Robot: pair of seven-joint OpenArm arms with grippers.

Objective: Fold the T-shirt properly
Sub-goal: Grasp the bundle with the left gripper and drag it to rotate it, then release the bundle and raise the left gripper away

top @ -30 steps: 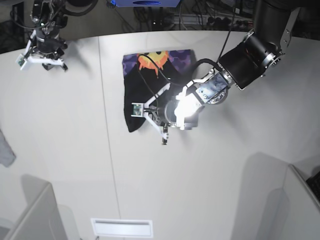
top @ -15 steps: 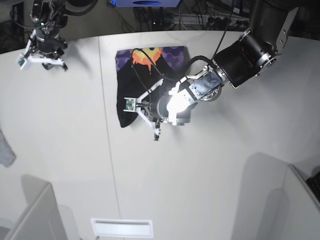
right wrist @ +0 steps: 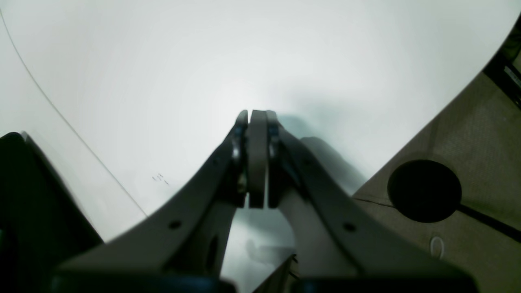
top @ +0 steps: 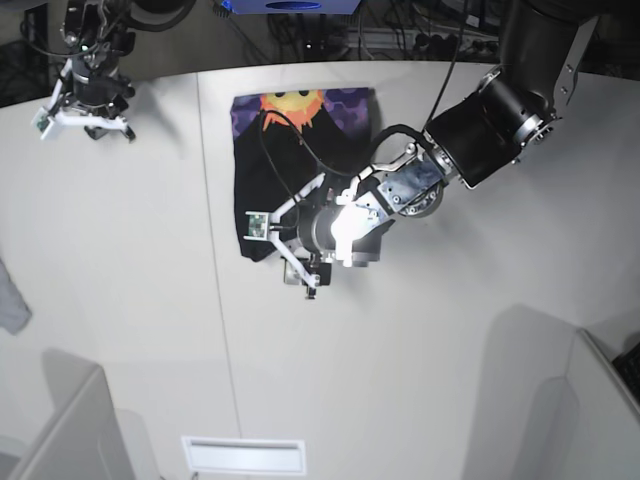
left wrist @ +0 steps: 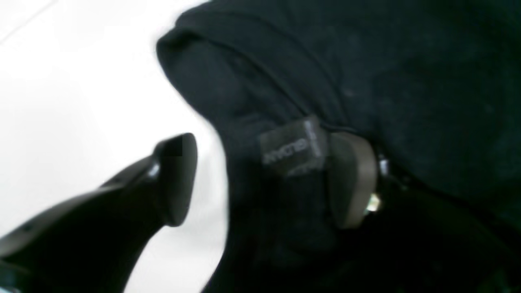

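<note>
The black T-shirt (top: 290, 160) lies on the white table (top: 450, 330) with its orange sun and purple print along the far edge. My left gripper (top: 290, 265) is at the shirt's near edge. In the left wrist view the left gripper (left wrist: 262, 179) is open: one finger (left wrist: 175, 179) is over bare table, and the other pad (left wrist: 350, 179) rests against the T-shirt (left wrist: 366, 73). A folded rim with a grey label (left wrist: 291, 148) lies between them. My right gripper (top: 88, 125) hovers at the far left with nothing in it. The right wrist view shows the right gripper (right wrist: 257, 122) shut.
A small grey cloth scrap (top: 10, 300) sits at the table's left edge. Grey partitions (top: 70, 430) stand at the near corners, and a white slot (top: 245, 455) lies at the near middle. The right wrist view shows floor (right wrist: 468, 134) past the table edge.
The left arm slid left and slightly toward the far side, dragging the whole shirt. Its jaws then parted and let go of the cloth. The right arm stayed still.
</note>
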